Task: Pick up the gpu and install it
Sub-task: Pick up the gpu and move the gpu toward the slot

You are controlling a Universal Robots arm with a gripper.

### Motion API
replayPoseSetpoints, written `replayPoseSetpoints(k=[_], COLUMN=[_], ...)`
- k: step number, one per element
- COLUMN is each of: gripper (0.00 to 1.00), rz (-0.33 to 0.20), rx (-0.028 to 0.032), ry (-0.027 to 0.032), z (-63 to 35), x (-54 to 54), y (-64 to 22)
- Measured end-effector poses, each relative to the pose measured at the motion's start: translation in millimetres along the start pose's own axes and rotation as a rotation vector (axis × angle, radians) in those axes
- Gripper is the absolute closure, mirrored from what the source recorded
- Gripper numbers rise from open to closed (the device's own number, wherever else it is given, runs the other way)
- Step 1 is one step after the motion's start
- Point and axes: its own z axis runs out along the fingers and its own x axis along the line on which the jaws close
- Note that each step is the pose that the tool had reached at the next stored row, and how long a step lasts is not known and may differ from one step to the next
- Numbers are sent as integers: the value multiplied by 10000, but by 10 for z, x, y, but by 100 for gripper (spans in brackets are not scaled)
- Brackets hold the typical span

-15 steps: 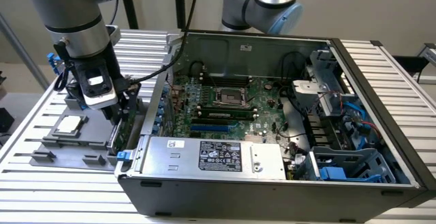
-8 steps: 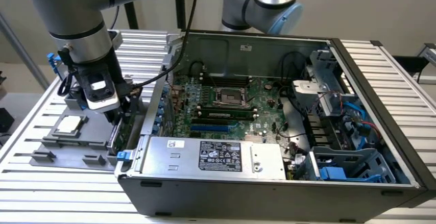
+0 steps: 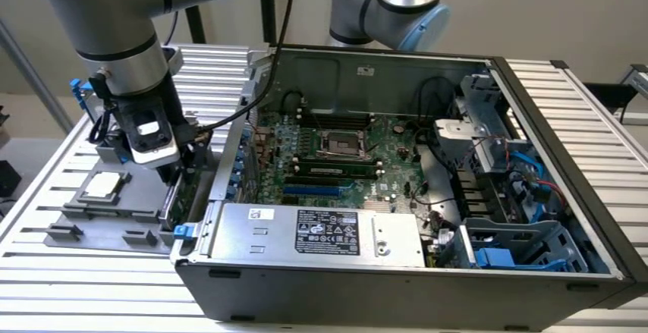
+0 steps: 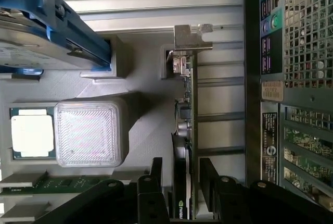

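The gpu (image 4: 186,130) stands on edge in a slot of the grey holder tray (image 4: 145,125), its silver end bracket (image 4: 192,36) at the far end. In the exterior view the gpu (image 3: 174,195) sits at the tray's right side, next to the computer case's outer wall. My gripper (image 4: 181,164) is open, with one dark finger on each side of the card's near end. A small gap shows between the card and the fingers (image 4: 157,169). In the exterior view the gripper (image 3: 170,168) hangs low over the tray, right beside the case.
On the tray lie a square silver CPU (image 4: 32,133), a white ribbed block (image 4: 88,130), a memory stick (image 4: 52,182) and a hard drive with blue rails (image 4: 41,26). The open case (image 3: 405,272) shows its motherboard (image 3: 344,151). A second arm (image 3: 390,7) stands behind.
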Motion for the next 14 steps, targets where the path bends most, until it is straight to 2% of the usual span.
replayPoseSetpoints(k=[14], gripper=[58], rz=[101], rx=[2], ry=[1], z=[36], x=[13], y=[20])
